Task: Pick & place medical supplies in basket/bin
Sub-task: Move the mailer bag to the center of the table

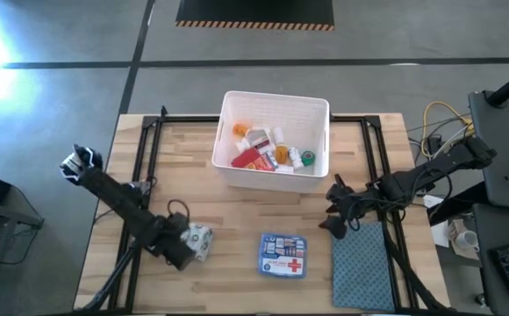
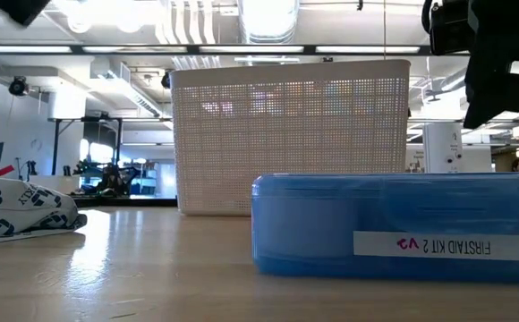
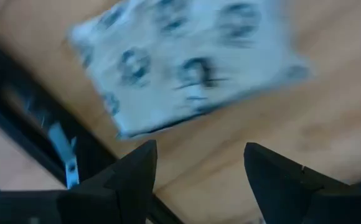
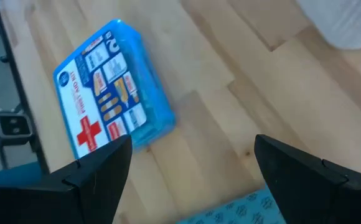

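The white perforated bin [image 1: 275, 140] stands at the table's far middle and holds white bottles, orange vials, a red tube, a green roll and a red box. A grey patterned pack [image 1: 200, 240] lies flat near the left. The blue red-cross pouch [image 1: 283, 255] lies flat at the near middle. My left gripper [image 1: 184, 248] is open just left of the pack; in its wrist view the pack [image 3: 187, 62] lies beyond the fingers. My right gripper [image 1: 333, 211] is open, above the table right of the pouch [image 4: 113, 93].
A teal-grey cloth mat [image 1: 365, 268] lies at the near right, under the right arm. Black frame rails [image 1: 140, 175] run along both table sides. In the low view the pouch [image 2: 394, 224] is close in front and the bin [image 2: 291, 134] stands behind it.
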